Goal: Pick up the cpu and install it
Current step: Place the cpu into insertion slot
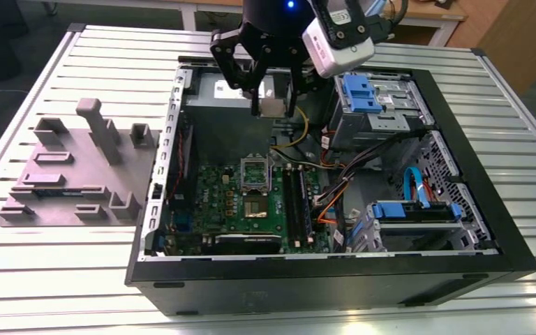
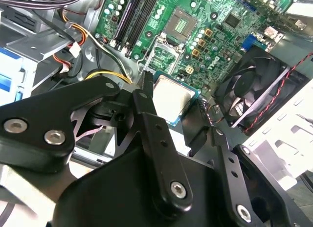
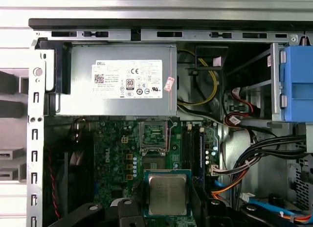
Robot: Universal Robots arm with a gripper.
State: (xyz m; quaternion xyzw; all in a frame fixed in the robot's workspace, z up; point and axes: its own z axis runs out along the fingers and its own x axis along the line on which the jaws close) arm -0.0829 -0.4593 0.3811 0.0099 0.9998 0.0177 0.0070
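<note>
My gripper (image 1: 273,112) hangs above the far part of the open computer case (image 1: 491,230), shut on the cpu (image 1: 273,107), a small square chip with a silver-grey top. In both wrist views the cpu (image 2: 171,97) (image 3: 167,193) sits flat between the black fingers (image 2: 146,97). The green motherboard (image 1: 235,209) lies below on the case floor, and its cpu socket (image 1: 254,173) (image 3: 152,138) (image 2: 182,24) stands open with its metal frame lifted. The cpu is above the board and apart from the socket.
A grey power supply (image 3: 117,80) with a white label fills the case's far end. Black memory slots (image 1: 294,192) stand beside the socket. Cable bundles (image 1: 343,181), blue drive bays (image 1: 366,94) and a black fan (image 2: 254,87) crowd the case. A grey fixture block (image 1: 72,167) lies at the exterior view's left.
</note>
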